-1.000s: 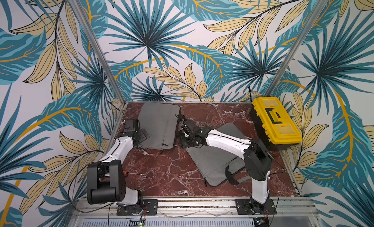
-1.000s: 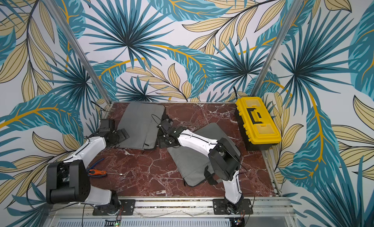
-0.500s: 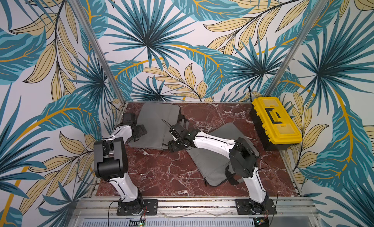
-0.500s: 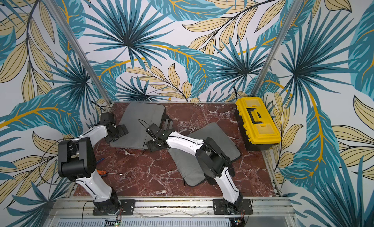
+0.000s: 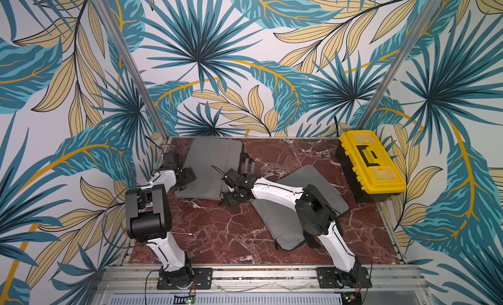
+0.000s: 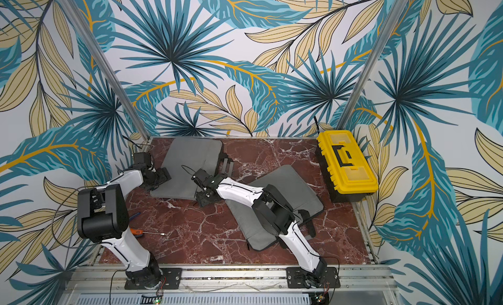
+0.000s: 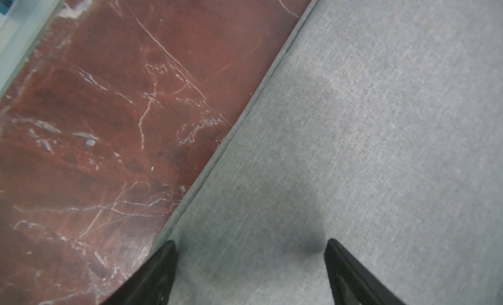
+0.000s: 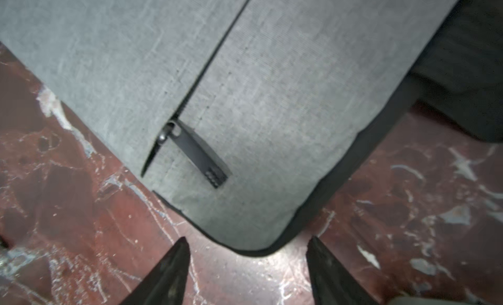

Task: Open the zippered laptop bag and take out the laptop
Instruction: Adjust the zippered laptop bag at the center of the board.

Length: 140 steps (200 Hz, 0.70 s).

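The grey laptop bag (image 5: 211,164) (image 6: 190,164) lies flat at the back left of the marble table, zipped shut; the laptop is hidden. My left gripper (image 5: 188,177) (image 7: 250,245) is open, low over the bag's left edge, with only fabric (image 7: 367,126) between its fingers. My right gripper (image 5: 231,198) (image 8: 247,243) is open over bare marble just off the bag's front right corner (image 8: 253,235). A black zipper pull (image 8: 198,154) lies flat on the grey front panel near that corner. A dark zipper band runs along the bag's side.
A second grey bag (image 5: 296,205) lies at centre right, partly under my right arm. A yellow toolbox (image 5: 370,162) stands at the back right. An orange-handled screwdriver (image 6: 141,231) lies at the front left by my left arm. Black handle straps (image 5: 248,164) stick out from the first bag's right side.
My right gripper has slid left and forward along the bag's right side to its front corner. The left arm's elbow has risen, its gripper staying at the bag's left edge and narrowing slightly.
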Motion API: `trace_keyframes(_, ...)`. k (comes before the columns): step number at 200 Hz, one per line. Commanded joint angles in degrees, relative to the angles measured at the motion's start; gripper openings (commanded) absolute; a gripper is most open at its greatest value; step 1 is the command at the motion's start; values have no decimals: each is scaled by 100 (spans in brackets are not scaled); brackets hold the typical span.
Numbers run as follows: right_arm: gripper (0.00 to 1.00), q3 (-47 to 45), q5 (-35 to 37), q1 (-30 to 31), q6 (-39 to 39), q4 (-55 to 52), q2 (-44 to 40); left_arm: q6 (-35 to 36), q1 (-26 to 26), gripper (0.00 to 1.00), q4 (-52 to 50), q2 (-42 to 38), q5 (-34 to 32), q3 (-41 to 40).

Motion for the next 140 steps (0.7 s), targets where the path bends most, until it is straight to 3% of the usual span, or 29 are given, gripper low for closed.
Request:
trace_keyframes(1, 66, 109, 259, -144, -74, -233, 81, -249, -36, 83, -10, -40, 740, -457)
trace_keyframes(57, 58, 83, 430, -556, -114, -277, 16, -633, -148, 76, 255, -518, 989, -1097)
trace_keyframes(98, 55, 83, 347, -1037, -3, -333, -84, -908, -293, 76, 332, -898, 805, -1401)
trace_keyframes(140, 54, -403, 163, -1063, 333, -166, -529, -1092, -286, 76, 324, -1348, 634, -1579)
